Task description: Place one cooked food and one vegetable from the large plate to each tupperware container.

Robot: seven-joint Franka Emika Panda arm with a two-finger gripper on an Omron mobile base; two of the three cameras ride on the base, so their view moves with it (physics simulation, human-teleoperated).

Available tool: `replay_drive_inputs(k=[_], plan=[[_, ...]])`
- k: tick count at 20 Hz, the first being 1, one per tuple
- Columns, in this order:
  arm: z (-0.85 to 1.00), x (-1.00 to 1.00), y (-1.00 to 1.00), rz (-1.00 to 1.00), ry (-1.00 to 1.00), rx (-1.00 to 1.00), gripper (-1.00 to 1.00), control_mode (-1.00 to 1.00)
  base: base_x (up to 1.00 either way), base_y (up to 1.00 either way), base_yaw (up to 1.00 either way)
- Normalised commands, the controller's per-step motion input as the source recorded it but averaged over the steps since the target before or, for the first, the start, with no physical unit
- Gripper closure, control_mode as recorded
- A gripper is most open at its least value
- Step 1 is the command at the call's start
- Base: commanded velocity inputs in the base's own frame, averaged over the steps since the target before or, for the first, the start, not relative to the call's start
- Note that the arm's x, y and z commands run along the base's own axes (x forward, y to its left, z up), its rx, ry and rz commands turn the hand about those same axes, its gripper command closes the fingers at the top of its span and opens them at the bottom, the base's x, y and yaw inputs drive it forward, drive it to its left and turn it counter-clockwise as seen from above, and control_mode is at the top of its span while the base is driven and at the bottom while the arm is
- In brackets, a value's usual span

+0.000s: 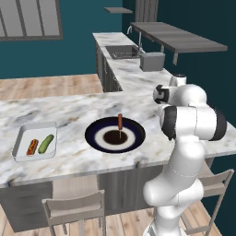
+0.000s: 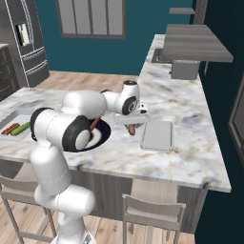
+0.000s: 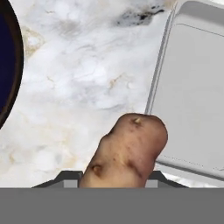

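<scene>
My gripper is shut on a brown potato, also seen as the potato hanging just above the marble counter. It hovers between the large plate and an empty tupperware container, close to the container's near edge. The plate's navy rim is at the left of the hand view. On the large plate lies a sausage on a stick. A second tupperware container at the far left holds a hot dog and a green cucumber.
A sink and a grey box-shaped appliance sit on the back counter under a grey shelf. Stools stand along the counter's near edge. A fridge is at the far left.
</scene>
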Motion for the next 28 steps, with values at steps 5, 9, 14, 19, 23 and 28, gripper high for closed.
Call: replay_drive_inputs(k=[5,9,14,19,23,28], plan=[[0.15,0.00,-0.59,-0.06,0.00,0.01,1.00,-1.00,0.00,0.00,0.00],[0.00,0.04,-0.38,-0.25,-0.01,0.04,1.00,-1.00,0.00,0.00,0.00],[-0.01,0.40,-0.66,-0.36,0.00,0.04,1.00,-1.00,0.00,0.00,0.00],[-0.03,0.33,-0.45,-0.07,-0.01,0.02,1.00,-1.00,0.00,0.00,0.00],[-0.28,0.31,-0.34,0.00,-0.03,0.00,1.00,-1.00,0.00,0.00,0.00],[-0.45,0.14,-0.16,-0.02,0.00,0.00,1.00,-1.00,0.00,0.00,0.00]])
